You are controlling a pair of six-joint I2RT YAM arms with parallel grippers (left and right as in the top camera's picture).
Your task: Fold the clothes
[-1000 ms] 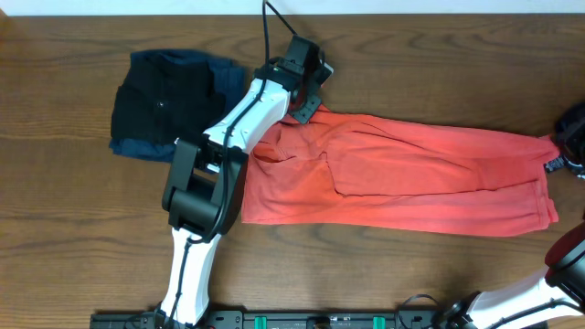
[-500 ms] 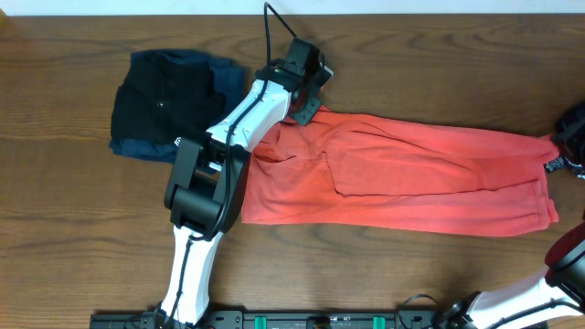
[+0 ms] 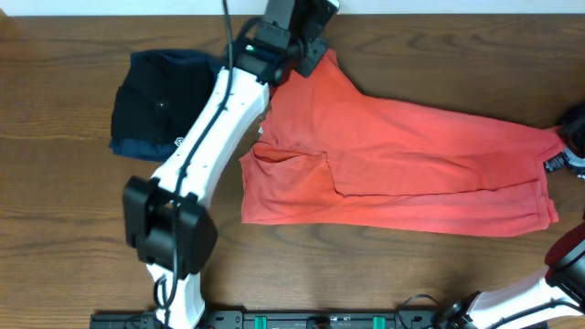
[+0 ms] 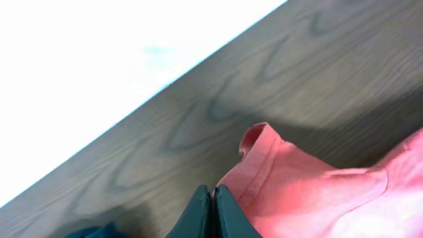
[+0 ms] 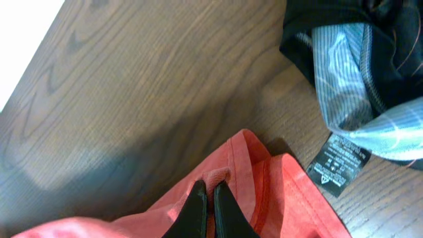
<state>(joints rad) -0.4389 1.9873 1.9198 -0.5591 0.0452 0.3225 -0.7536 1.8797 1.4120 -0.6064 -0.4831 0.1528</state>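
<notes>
The clothes, a coral-red T-shirt [image 3: 411,174], lie stretched across the table's middle and right. My left gripper [image 3: 309,62] is near the far edge, shut on the shirt's upper left corner, which rises in a peak toward it. In the left wrist view its fingers [image 4: 213,201] meet, with the shirt's hem [image 4: 261,165] right against them. My right gripper [image 5: 213,192] is shut on a pinch of red fabric at the shirt's right end [image 3: 547,146]. White lettering shows on a black label.
A folded black garment [image 3: 169,91] lies on a navy one [image 3: 132,146] at the back left, beside the left arm [image 3: 215,119]. Next to the right gripper sit a dark garment with striped lining [image 5: 350,59] and a black label [image 5: 340,162]. The far table edge [image 4: 198,66] is close.
The left gripper has shut on the shirt's upper left corner and moved toward the far edge, drawing that corner up with it. The right gripper has not moved.
</notes>
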